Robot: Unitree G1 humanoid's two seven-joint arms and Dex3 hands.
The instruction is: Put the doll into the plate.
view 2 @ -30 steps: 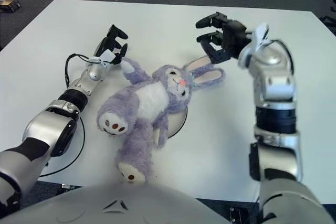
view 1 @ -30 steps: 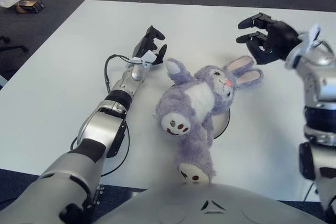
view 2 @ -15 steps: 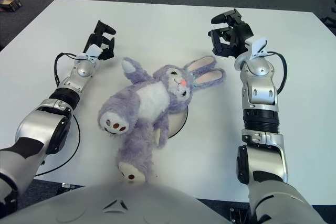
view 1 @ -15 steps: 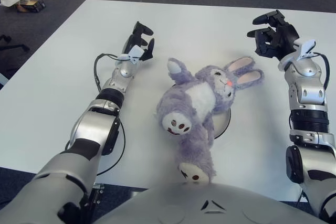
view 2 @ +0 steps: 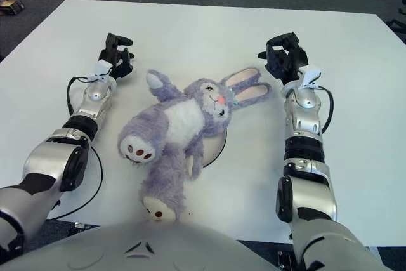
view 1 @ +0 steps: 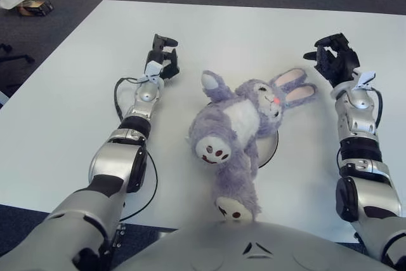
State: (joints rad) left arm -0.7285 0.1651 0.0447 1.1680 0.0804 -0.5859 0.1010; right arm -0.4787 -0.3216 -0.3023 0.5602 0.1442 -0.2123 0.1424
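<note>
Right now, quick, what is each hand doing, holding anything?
Left hand: holds nothing, left of the plush bunny; fingers cannot be told.
Right hand: holds nothing, right of the bunny's ears; fingers cannot be told.

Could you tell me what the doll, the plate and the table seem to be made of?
Doll: soft purple plush, fuzzy pile, white belly.
Plate: smooth and white with a dark rim, perhaps ceramic or plastic; mostly covered.
Table: smooth matte white top, probably laminate.

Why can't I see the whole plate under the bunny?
In both eye views the doll lies on top of the plate, hiding most of it; only a curved edge peeks out on the right. The bunny also casts a soft shadow there.
</note>
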